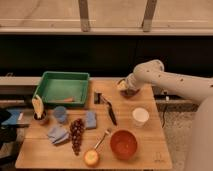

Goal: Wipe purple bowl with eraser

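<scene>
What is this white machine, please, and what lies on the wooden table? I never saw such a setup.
The white machine is a robot arm on a mobile base. One camera looks down at the wooden table; where it is mounted is unknown. The gripper at the arm's end is at the purple bowl, near the table's far edge. Also there: a green tray, a white cup, an orange bowl, dark grapes and a blue cloth. Whether the gripper holds anything, I cannot tell.
</scene>
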Motion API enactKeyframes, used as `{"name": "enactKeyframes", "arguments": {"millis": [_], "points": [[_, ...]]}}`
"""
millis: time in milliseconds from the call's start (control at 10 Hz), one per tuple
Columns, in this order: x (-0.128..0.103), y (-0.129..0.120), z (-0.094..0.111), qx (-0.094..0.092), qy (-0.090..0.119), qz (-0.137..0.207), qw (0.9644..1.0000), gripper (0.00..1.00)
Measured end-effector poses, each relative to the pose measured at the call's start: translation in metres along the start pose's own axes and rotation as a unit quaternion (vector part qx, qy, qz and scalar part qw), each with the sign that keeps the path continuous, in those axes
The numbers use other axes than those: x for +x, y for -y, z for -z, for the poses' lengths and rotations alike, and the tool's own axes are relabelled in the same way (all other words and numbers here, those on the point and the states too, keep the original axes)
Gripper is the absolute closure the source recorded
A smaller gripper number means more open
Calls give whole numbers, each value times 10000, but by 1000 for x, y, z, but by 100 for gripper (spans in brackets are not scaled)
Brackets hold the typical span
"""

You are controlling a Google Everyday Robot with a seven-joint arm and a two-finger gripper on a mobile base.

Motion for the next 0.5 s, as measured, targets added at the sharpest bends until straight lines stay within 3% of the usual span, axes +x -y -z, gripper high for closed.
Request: {"name": "enactKeyframes", "arguments": {"millis": [300, 500], "points": [[-25, 29, -27, -37, -99, -164, 9998, 30], [-29, 38, -38, -31, -186, -214, 9996, 30]]}}
